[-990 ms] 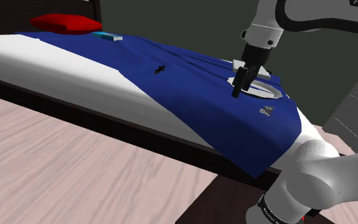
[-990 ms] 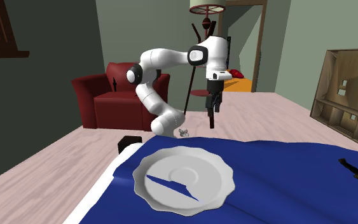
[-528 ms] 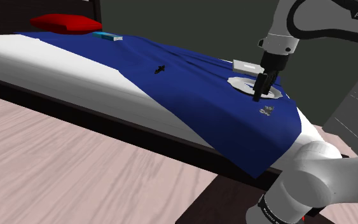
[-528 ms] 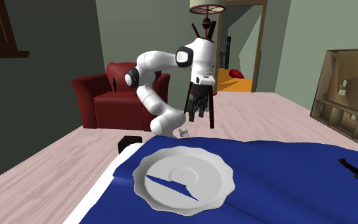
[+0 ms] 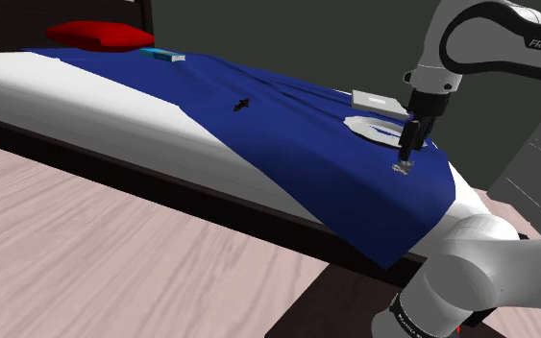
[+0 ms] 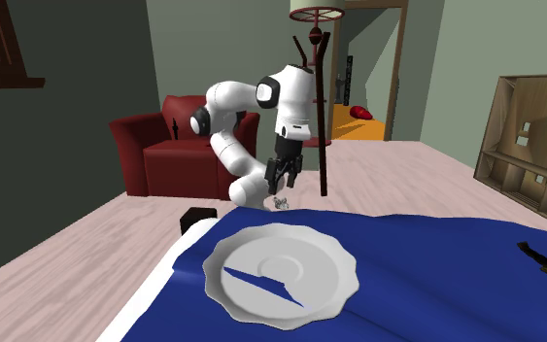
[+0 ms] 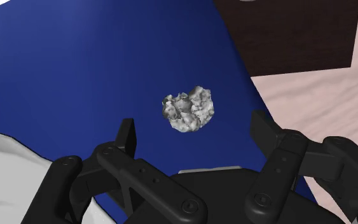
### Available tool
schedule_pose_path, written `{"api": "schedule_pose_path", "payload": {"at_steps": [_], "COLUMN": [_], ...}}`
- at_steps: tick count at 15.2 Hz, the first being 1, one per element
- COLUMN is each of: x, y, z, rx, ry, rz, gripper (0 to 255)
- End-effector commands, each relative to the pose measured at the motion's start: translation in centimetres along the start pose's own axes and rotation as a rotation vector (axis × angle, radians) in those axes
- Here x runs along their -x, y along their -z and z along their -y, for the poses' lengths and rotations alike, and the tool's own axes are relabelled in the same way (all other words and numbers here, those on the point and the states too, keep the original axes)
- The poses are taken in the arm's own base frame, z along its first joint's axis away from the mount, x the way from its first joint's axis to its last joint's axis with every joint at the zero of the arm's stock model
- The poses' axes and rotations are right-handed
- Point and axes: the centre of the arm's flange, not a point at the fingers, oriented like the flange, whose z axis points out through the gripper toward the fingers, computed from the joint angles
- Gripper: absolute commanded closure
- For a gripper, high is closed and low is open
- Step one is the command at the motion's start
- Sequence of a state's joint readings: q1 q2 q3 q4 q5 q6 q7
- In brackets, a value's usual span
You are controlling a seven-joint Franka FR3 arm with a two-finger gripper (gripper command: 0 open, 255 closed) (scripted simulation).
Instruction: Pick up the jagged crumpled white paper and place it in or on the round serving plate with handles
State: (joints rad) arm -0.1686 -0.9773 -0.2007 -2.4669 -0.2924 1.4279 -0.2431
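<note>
gripper: released, fingers spread, hanging over crumpled paper without contact. crumpled paper: small jagged grey-white wad, lying on blue bedcover, near round white plate.

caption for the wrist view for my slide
Open gripper above crumpled paper on the blue bedcover, not yet grasped.

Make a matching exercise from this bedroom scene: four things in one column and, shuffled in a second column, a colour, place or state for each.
Things
1 crumpled paper
2 plate
3 gripper
4 pillow

Descriptions
A red, at the far end of the bed
B open, above the paper
C white, round, wavy rim
D grey-white, lying on the blue cover

Pairs: 1-D, 2-C, 3-B, 4-A
</note>
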Motion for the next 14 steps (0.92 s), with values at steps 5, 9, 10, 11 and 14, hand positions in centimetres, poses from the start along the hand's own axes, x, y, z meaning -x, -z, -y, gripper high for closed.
{"api": "schedule_pose_path", "payload": {"at_steps": [5, 9, 10, 11, 14], "x": [0.0, 0.0, 0.0, 0.0, 0.0], "y": [-2.4, -2.4, -2.4, -2.4, -2.4], "z": [0.1, 0.1, 0.1, 0.1, 0.1], "rx": [0.0, 0.0, 0.0, 0.0, 0.0], "ry": [0.0, 0.0, 0.0, 0.0, 0.0], "rz": [0.0, 0.0, 0.0, 0.0, 0.0], "gripper": [0, 0, 0, 0, 255]}}
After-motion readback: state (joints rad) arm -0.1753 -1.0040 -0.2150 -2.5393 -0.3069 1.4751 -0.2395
